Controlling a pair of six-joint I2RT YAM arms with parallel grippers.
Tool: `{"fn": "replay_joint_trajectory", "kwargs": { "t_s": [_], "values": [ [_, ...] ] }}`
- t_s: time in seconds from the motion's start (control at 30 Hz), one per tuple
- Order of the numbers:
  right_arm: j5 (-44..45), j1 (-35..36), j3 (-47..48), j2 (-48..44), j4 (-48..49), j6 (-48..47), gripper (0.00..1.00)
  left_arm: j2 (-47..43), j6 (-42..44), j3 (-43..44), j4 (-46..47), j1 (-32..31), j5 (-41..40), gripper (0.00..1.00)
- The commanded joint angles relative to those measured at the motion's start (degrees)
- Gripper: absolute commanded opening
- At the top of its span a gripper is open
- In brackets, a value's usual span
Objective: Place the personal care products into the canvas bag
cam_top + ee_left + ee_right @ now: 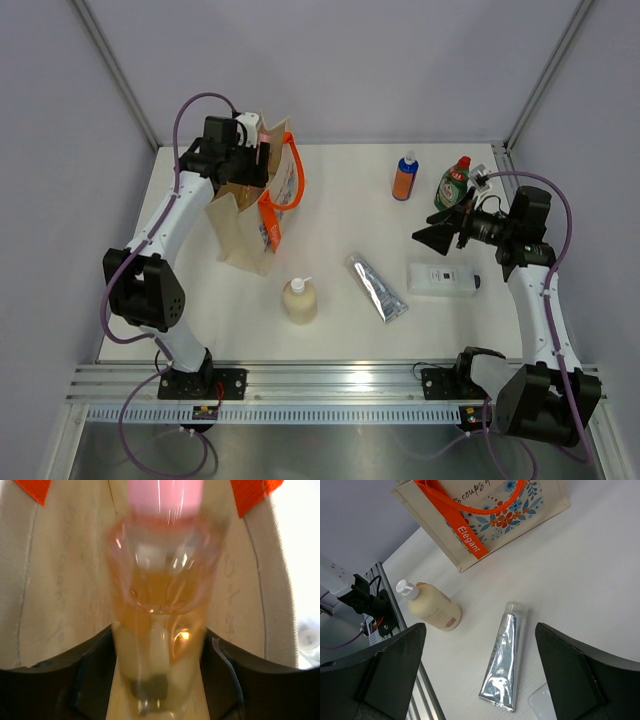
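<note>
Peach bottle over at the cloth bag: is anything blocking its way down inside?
Nothing visible does. In the left wrist view the peach bottle sits cap up between the canvas bag's beige walls, with the orange handles spread off to either side. The bag's bottom is hidden behind the bottle, so I cannot tell what lies there.

Our left arm (168,225) stretches away from its base with the elbow bent low. The wrist is tipped so that the left gripper (245,140) points downward. A peach pink-capped bottle (160,595) sits between its fingers (65,680), cap up. We cannot tell whether the pads press on it. Our right arm (540,300) rises from its base and turns at the wrist. The right gripper (428,226) is levelled sideways toward the left arm, its fingers (390,670) spread wide.
</note>
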Motion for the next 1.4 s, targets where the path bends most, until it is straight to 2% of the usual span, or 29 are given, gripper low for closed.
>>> {"fn": "replay_joint_trajectory", "kwargs": {
  "t_s": [0.0,0.07,0.13,0.3,0.4,0.43,0.47,0.5,0.53,0.63,0.77,0.83,0.93,1.07,1.2,1.37],
  "values": [
    [-1.9,-0.4,1.4,0.5,-2.6,-4.4,1.0,-2.3,2.8,0.7,5.8,0.3,1.7,0.7],
    [-1.3,-0.4,1.9,0.6,-4.6,-6.6,0.99,-1.9,3.2,-0.3,5.4,0.3,3.0,0.78],
    [-0.2,-0.4,2.5,0.6,-6.6,-7.9,0.99,-1.8,3.2,-1.3,5.6,0.3,4.5,0.81],
    [4.1,-0.4,6.5,0.3,-13.8,-14.4,0.99,-3.2,2.2,-1.5,6.5,0.3,5.8,0.85],
    [13.5,-0.4,8.6,-1.1,-15.4,-14.1,0.99,-6.9,1.0,-1.0,7.8,0.3,6.6,0.86],
    [22.4,-0.4,8.7,-1.9,-13.7,-10.0,0.99,-8.2,0.7,-0.9,8.1,0.3,6.7,0.86],
    [27.7,-0.4,8.7,-2.2,-12.9,-7.6,1.0,-9.4,0.1,-0.7,8.6,0.3,6.7,0.87],
    [32.4,-0.4,8.7,-2.4,-12.5,-5.8,0.99,-12.5,0.0,-0.5,9.4,0.3,6.7,0.91],
    [41.0,-0.4,8.6,-2.3,-11.6,-1.9,1.0,-14.3,0.0,-0.6,10.1,0.3,6.6,0.99],
    [49.4,-0.4,5.9,-2.3,-8.0,0.4,0.99,-21.9,-3.3,-3.7,13.7,0.3,7.1,0.99],
    [44.5,-0.4,2.1,-1.5,-0.2,-9.3,1.0,-32.5,-7.2,-12.0,17.9,0.3,10.2,0.99],
    [42.5,-0.4,3.6,3.0,1.5,-14.2,1.0,-38.7,-9.5,-18.7,20.6,0.3,13.2,0.99],
    [42.4,-0.6,9.2,12.1,1.9,-16.7,0.99,-45.9,-14.1,-27.8,23.2,0.3,17.0,0.99],
    [42.3,-1.0,14.9,22.0,4.6,-16.8,0.99,-53.5,-15.7,-37.3,23.4,0.3,18.7,0.99],
    [44.0,-1.1,19.9,29.9,6.6,-16.6,1.0,-59.0,-15.7,-43.3,20.8,0.3,19.7,0.99],
    [40.1,-1.1,22.1,37.2,10.5,-18.1,0.98,-64.4,-16.7,-47.7,20.0,0.3,21.3,0.99]
  ]
}}
